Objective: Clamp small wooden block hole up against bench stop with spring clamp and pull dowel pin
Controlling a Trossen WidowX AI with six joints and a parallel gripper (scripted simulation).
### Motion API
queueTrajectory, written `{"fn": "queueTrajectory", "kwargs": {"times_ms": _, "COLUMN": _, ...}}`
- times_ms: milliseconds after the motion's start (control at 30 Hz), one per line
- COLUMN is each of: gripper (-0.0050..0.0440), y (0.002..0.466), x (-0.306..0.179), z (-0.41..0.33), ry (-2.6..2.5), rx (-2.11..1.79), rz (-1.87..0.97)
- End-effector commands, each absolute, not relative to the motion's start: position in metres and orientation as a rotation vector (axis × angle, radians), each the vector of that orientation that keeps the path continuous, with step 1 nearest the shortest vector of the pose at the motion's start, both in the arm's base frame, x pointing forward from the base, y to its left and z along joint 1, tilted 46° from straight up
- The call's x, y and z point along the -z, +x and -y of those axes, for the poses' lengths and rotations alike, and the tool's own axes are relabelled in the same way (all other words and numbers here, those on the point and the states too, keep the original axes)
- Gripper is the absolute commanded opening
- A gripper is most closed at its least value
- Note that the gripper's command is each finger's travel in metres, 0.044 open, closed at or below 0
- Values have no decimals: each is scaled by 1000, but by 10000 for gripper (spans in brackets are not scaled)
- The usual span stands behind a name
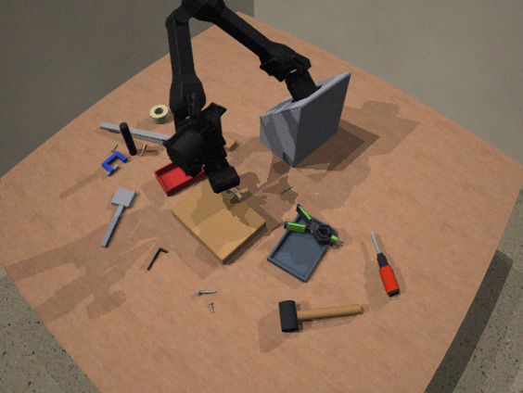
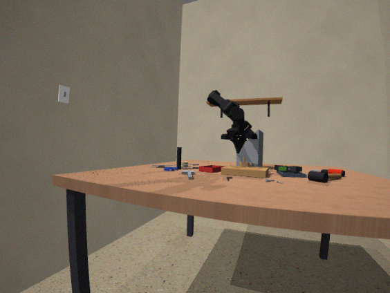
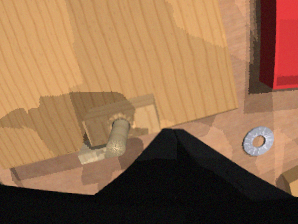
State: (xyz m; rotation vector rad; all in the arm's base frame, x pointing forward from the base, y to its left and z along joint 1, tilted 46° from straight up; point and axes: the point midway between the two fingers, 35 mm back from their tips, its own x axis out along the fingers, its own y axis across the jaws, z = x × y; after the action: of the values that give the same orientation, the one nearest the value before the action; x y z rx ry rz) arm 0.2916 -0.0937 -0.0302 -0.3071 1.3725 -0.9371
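The jaws of the gripper (image 1: 230,186) are pressed together on nothing, hovering over the board's (image 1: 218,227) far corner. From the wrist, the small wooden block (image 3: 109,123) lies just ahead and left of the jaws at that corner, its dowel pin (image 3: 119,137) standing upright. The spring clamp (image 1: 312,227) rests well apart on the grey tray (image 1: 297,252), to the left. The red tray (image 1: 173,178) crowds the other side; the surface (image 1: 417,185) toward the clamp looks freer.

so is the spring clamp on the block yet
No, the spring clamp lies on the grey tray's edge, away from the block.
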Motion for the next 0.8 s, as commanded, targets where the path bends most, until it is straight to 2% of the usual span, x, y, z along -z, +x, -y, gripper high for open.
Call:
{"fn": "queueTrajectory", "kwargs": {"times_ms": 0, "gripper": 0, "y": 290, "x": 27, "z": 96, "ry": -347, "rx": 905, "rz": -1393}}
{"fn": "queueTrajectory", "kwargs": {"times_ms": 767, "gripper": 0, "y": 283, "x": 19, "z": 105, "ry": -574, "rx": 696, "rz": -1530}}
